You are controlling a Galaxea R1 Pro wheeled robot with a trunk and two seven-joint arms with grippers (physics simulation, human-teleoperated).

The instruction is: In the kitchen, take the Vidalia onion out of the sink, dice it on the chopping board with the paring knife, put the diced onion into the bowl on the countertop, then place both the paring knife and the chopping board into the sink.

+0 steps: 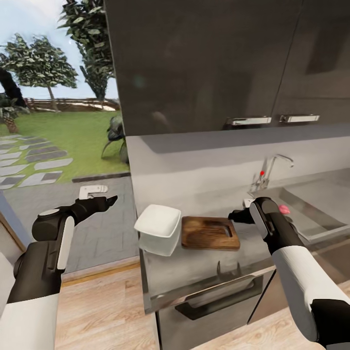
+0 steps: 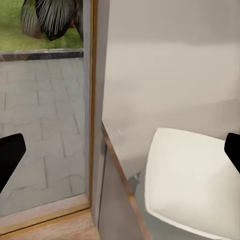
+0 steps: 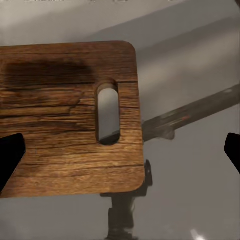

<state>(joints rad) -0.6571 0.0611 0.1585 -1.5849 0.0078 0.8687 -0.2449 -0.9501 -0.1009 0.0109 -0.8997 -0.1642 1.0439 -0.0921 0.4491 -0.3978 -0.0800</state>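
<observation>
**Grippers spread and empty; board under right fingers, onion behind right wrist**

Fingers of the right gripper (image 1: 232,214) stand wide apart with nothing between them. The chopping board (image 3: 70,120) lies flat on the countertop (image 1: 204,265) directly ahead of and below these fingers, its slot-shaped handle hole at the end nearer the fingertips. The Vidalia onion (image 1: 284,209) sits in the sink (image 1: 321,214), behind the right wrist and apart from the fingers. Paring knife not identifiable.

The left gripper (image 1: 111,200) is likewise spread wide and empty, held off the counter's end over the paved ground. The bowl (image 2: 192,182) stands at the countertop's corner, ahead of the left fingertips and nearer one finger, untouched, just beside the board.
</observation>
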